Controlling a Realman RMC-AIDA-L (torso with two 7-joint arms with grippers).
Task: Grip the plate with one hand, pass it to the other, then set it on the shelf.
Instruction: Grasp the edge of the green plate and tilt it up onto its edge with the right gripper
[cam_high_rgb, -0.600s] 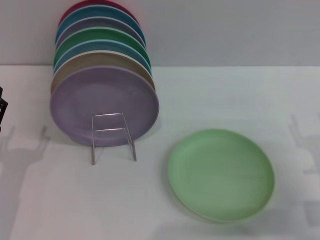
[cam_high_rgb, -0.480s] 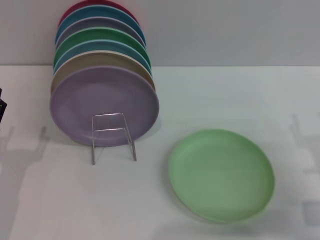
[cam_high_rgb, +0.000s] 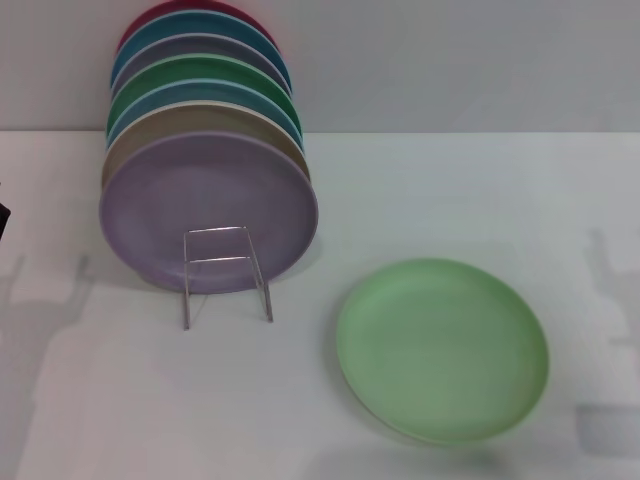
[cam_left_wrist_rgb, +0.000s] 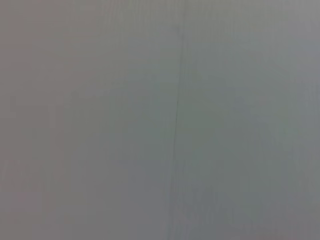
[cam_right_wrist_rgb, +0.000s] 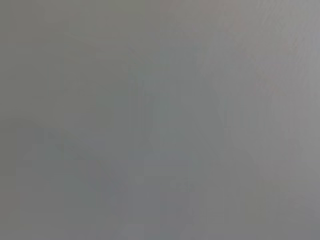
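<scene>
The plate (cam_high_rgb: 442, 349) lies flat on the white counter (cam_high_rgb: 420, 190), right of the shelf (cam_high_rgb: 226, 274) holding the lilac plate (cam_high_rgb: 208, 211). It looks stiff, smooth and probably slippery; its raised rim is the place to pinch. Both claws are open.

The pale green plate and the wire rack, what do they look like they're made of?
The plate looks like plastic or melamine, possibly matte-glazed ceramic: an even mint colour, a smooth dull surface with no sharp highlights, and a thin rim. It lies flat on the table. The rack looks like thin polished metal wire: silvery, glinting, bent into upright loops. It holds a row of coloured plates on edge.
</scene>
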